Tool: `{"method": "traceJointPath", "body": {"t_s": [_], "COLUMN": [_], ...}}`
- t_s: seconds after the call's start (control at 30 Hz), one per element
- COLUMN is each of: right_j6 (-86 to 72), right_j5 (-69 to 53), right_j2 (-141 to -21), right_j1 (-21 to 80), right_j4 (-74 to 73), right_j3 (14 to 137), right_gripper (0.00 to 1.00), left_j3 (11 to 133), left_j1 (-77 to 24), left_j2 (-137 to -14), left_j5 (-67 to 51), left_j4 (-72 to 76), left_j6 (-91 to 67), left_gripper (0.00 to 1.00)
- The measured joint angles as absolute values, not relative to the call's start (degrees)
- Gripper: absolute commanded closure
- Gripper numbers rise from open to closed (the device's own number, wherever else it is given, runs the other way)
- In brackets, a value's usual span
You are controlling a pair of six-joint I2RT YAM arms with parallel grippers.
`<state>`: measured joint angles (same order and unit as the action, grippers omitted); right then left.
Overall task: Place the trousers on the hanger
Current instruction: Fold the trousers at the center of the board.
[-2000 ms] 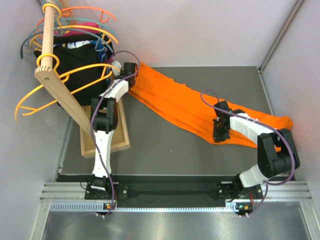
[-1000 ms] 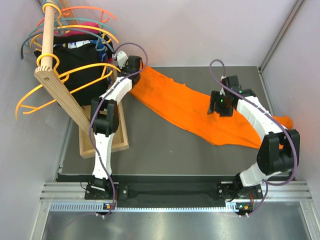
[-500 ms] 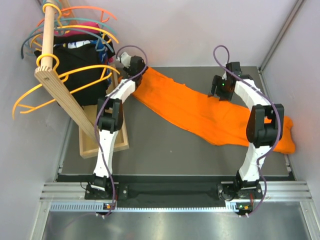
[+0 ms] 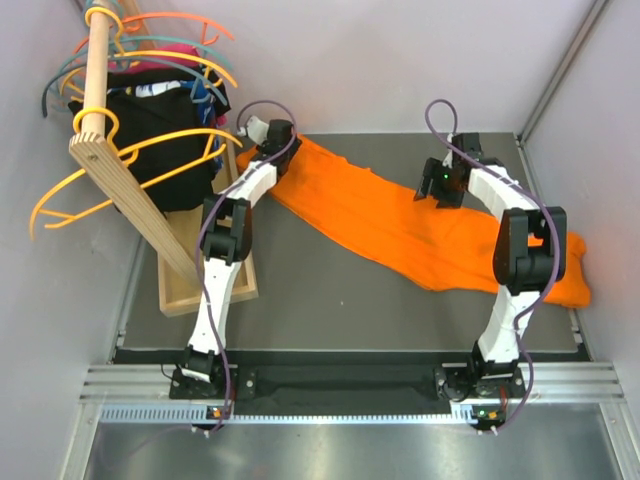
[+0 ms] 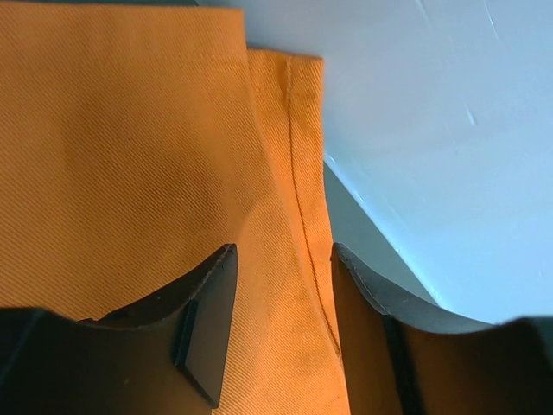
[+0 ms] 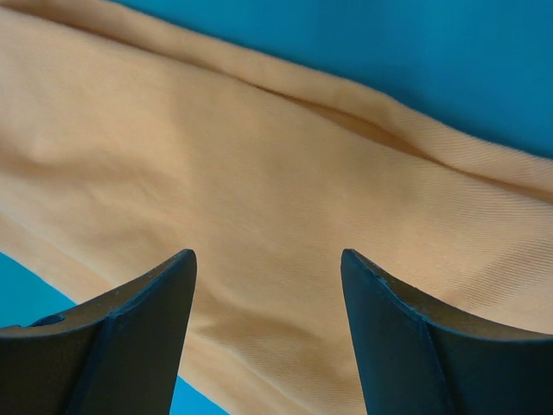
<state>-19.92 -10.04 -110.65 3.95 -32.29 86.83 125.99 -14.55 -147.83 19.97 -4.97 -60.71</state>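
The orange trousers (image 4: 380, 220) lie flat, running slantwise from the table's far left to its near right. My left gripper (image 4: 272, 140) hovers over their far-left end; in the left wrist view it (image 5: 281, 251) is open, with a stitched hem of the trousers (image 5: 155, 156) showing between the fingers. My right gripper (image 4: 441, 186) is at the cloth's far edge near the middle. It (image 6: 268, 255) is open wide just above the trousers (image 6: 259, 173). The amber-yellow hanger (image 4: 175, 135) hangs on the rack at the left, apart from both grippers.
A wooden rack with a pole (image 4: 100, 60) stands at the far left, carrying coral and teal hangers (image 4: 190, 25) and black garments (image 4: 150, 150). Its wooden base (image 4: 205, 290) lies beside the left arm. Walls close in the back and right sides.
My right gripper lifted off the trousers' near edge and swung to their far edge. My left gripper crept further back and right over the trousers' end. The cloth's right end spread out.
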Motion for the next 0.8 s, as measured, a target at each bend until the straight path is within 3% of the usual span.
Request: {"method": "traceJointPath", "body": {"t_s": [0.23,0.53,0.57,0.6,0.67,0.73,0.8], "right_j6": [-17.87,-21.87,-23.33,-24.77,-27.11,-28.84,-30.17], "right_j5": [-18.65,-28.71,-29.30,-29.89,-30.26,-30.44,-30.76], "right_j2": [-112.71,-130.98,-131.50,-131.72,-131.87,-131.87,-131.83], "right_j1": [4.49,6.11,6.28,6.39,6.98,7.88,8.91], "right_j4": [-27.51,-19.05,-17.72,-17.10,-15.70,-14.24,-13.17], "right_j3": [87.88,109.21,109.34,109.38,109.60,109.62,109.32], "right_gripper": [0.32,0.40,0.39,0.39,0.39,0.39,0.38], "left_j3": [124.70,117.91,115.37,113.99,112.92,115.18,121.05], "left_j1": [-16.34,-16.93,-16.58,-16.29,-15.44,-14.55,-13.82], "left_j2": [-147.55,-142.32,-141.16,-140.66,-140.51,-141.80,-144.77], "left_j5": [20.32,18.31,17.23,16.51,14.31,12.71,11.33], "left_j4": [-2.90,2.48,5.41,7.42,11.51,12.71,12.86], "left_j6": [-51.07,-44.80,-44.82,-44.86,-44.95,-45.30,-45.95], "left_gripper": [0.43,0.48,0.51,0.63,0.75,0.99,1.00]}}
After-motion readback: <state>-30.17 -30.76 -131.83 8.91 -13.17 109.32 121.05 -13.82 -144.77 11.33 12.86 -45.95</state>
